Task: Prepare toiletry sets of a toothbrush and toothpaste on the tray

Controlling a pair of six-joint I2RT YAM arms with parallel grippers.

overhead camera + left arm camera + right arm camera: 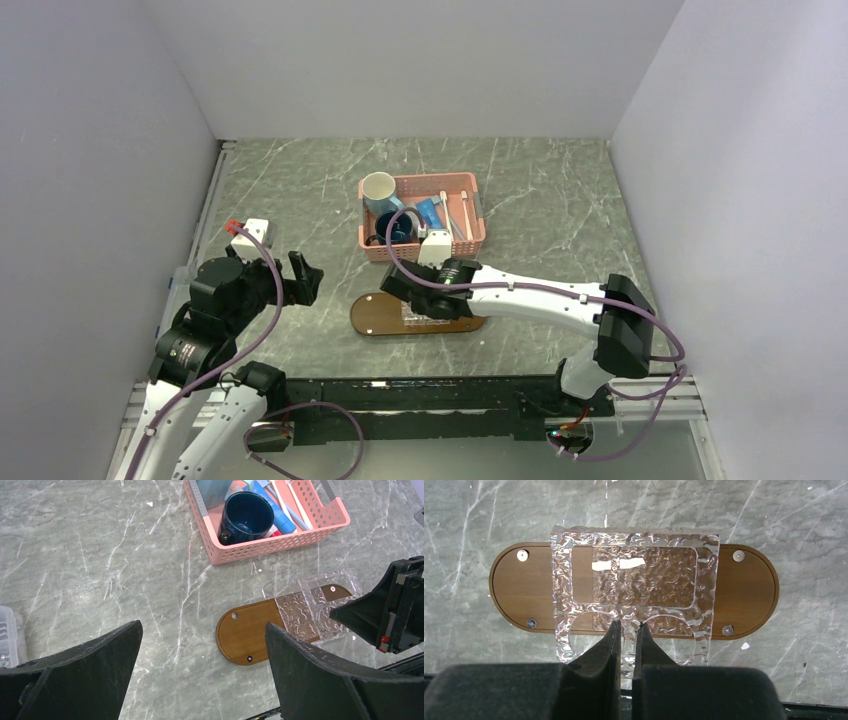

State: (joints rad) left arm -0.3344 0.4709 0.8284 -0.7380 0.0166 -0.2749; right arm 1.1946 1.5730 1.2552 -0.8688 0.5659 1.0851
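Note:
The dark-brown oval tray [372, 315] [247, 632] [524, 587] lies on the marble table in front of the pink basket. A clear square dish [634, 580] [310, 610] sits across the tray's middle and overhangs its near edge. My right gripper [627, 625] [425, 300] is shut on the dish's near rim, between two round recesses. Blue toothpaste [431, 212] [267, 505] and white toothbrushes [465, 215] [287, 502] lie in the basket. Left of the tray, my left gripper [202, 625] [305, 280] hangs wide open over bare table, holding nothing.
The pink perforated basket [470, 243] [260, 547] also holds a dark blue mug [398, 228] [247, 515] and a light blue mug [379, 188]. A small white and red cable fitting sits on my left arm. Grey walls close in the three far sides.

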